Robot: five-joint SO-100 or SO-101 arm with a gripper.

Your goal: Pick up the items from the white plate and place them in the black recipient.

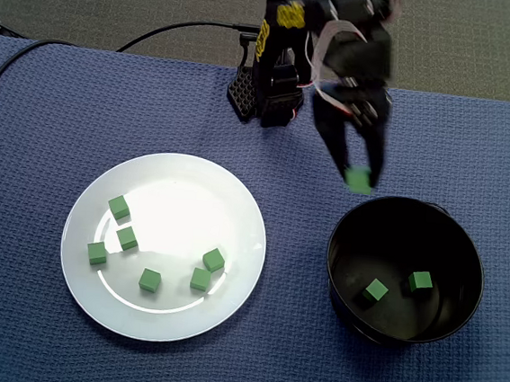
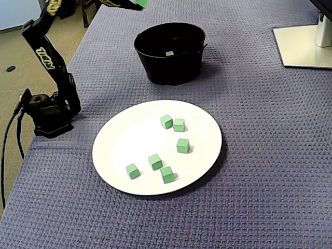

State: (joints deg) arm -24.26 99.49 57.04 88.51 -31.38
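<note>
A white plate point(image 1: 179, 179) point(image 2: 124, 135) on the blue cloth holds several small green cubes point(image 1: 119, 207) point(image 2: 166, 121). To its right in a fixed view stands a black bowl point(image 1: 467, 239) point(image 2: 155, 67) with two green cubes point(image 1: 421, 280) on its floor; only one cube point(image 2: 169, 53) shows in the other fixed view. My gripper point(image 1: 359, 179) hangs high over the cloth, just short of the bowl, shut on a green cube point(image 1: 359, 179). In the other fixed view that cube point(image 2: 140, 3) peeks in at the top edge, with the fingers cut off.
The arm's black base point(image 1: 264, 97) point(image 2: 49, 116) stands on the cloth behind the plate. A black cable point(image 1: 162, 33) runs off to the left. A white monitor stand point(image 2: 306, 44) sits at the far right corner.
</note>
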